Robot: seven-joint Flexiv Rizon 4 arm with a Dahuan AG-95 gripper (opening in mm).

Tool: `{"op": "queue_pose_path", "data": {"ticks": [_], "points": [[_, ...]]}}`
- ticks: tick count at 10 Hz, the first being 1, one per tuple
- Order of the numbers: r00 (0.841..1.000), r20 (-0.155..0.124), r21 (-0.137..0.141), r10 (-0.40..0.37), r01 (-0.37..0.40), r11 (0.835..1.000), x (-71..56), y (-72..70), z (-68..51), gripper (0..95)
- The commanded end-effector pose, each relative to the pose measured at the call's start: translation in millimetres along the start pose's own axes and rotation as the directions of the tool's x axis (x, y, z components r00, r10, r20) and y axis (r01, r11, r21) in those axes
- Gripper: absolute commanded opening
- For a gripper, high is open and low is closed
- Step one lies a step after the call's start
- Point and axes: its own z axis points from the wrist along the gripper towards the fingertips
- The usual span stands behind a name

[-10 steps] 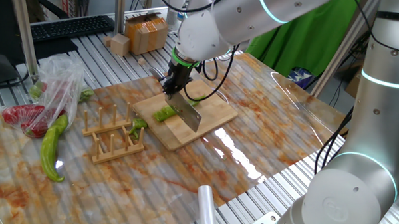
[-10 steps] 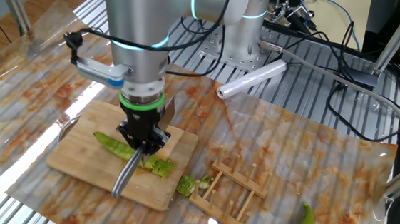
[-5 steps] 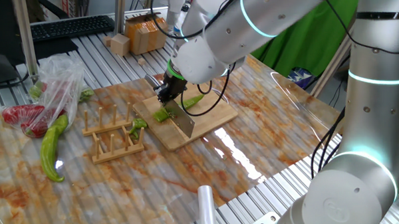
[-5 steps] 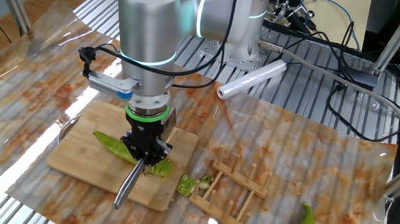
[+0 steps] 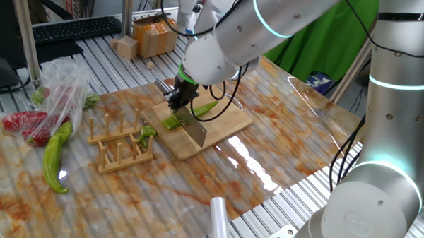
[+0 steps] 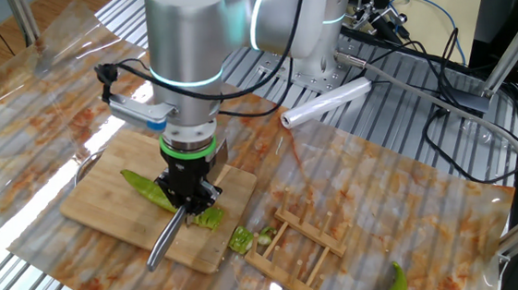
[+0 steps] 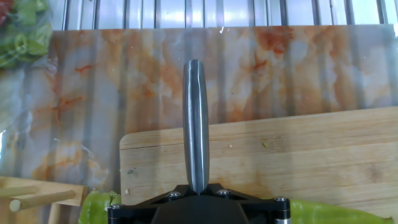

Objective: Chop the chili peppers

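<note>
**Steel on bamboo: my blade seated in a chili**

Steel blade down on the cutting board (image 5: pixel 211 122): my gripper (image 6: pixel 189 193) is clamped tight on the handle of the knife (image 6: pixel 167 236), jaws at their narrowest, the blade running out from my fingers toward the board's near edge in the other fixed view. The chili pepper (image 6: pixel 148 188) lies across the board directly under my hand; its long uncut part extends to one side of the blade, and a cut chunk (image 6: pixel 210 217) rests just on the other side, touching or nearly touching the steel. Two more cut pieces (image 6: pixel 241 239) lie off the board's corner, beside the wooden rack (image 6: pixel 302 248). In the hand view the knife's handle crosses the board's edge, with green flesh showing on both sides of my jaws.

Risks, as I judge them: the glossy chili may roll under pressure, giving a slanted or incomplete cut; the loose chunk may cling to the blade when it lifts; and nothing pins the board, so a sideways push could slide it on the slick plastic sheet (image 5: pixel 270 159).
</note>
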Motion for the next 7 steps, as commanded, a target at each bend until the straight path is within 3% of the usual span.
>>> {"op": "queue_pose_path", "data": {"ticks": [1,4,5,7], "points": [[0.999,0.036,-0.014,0.009,-0.009,1.0,0.2,0.1,-1.1,0.0],[1.0,0.021,-0.031,0.022,-0.021,0.999,0.1,0.8,-1.8,0.0],[0.998,0.056,-0.04,0.041,-0.038,0.998,1.6,1.1,-0.6,0.0],[0.997,0.054,-0.05,0.048,-0.046,0.998,1.8,1.1,-0.9,0.0]]}}
